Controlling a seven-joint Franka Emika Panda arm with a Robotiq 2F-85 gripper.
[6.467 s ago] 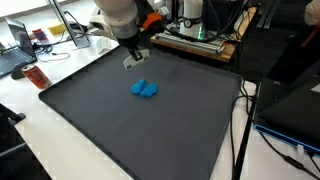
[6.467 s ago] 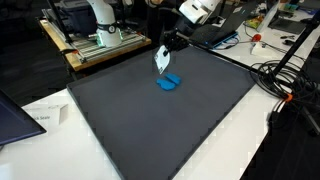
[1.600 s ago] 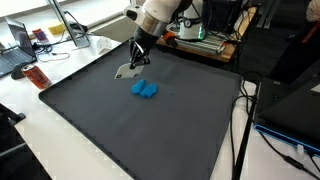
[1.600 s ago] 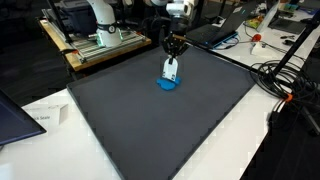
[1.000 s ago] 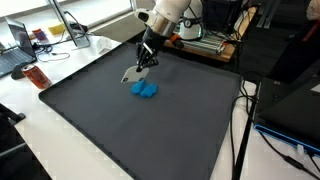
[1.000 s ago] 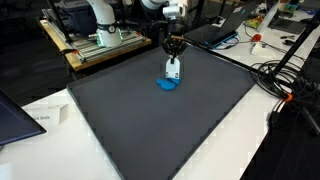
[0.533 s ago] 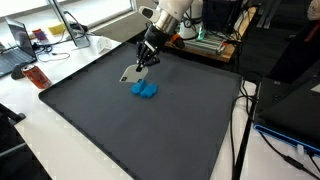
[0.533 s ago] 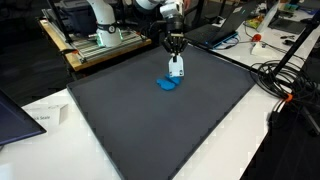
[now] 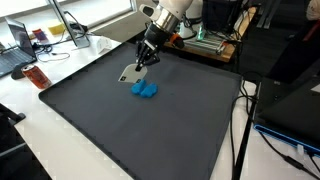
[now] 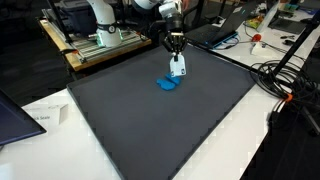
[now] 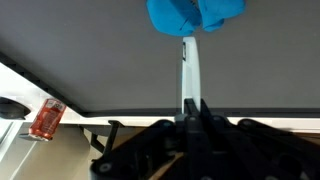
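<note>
A crumpled blue cloth-like lump (image 9: 146,91) (image 10: 168,84) lies on the dark mat (image 9: 120,130) (image 10: 150,130). My gripper (image 9: 146,61) (image 10: 175,48) hangs tilted just behind it, shut on a thin white flat tool (image 9: 128,75) (image 10: 177,68). In the wrist view the gripper (image 11: 190,106) pinches the tool (image 11: 189,70), seen edge-on as a pale strip. Its tip reaches up to the blue lump (image 11: 195,15) at the top edge. Whether the tip touches the lump or the mat I cannot tell.
A red can (image 9: 37,76) (image 11: 45,118) stands beside the mat's corner on the white table, near a laptop (image 9: 14,52). A metal frame with equipment (image 10: 100,40) sits behind the mat. Cables (image 10: 285,80) and a stand crowd one side. Paper (image 10: 45,118) lies by the near corner.
In the last second the gripper and the white tool have shifted only slightly along the back of the blue lump. The lump itself has not moved.
</note>
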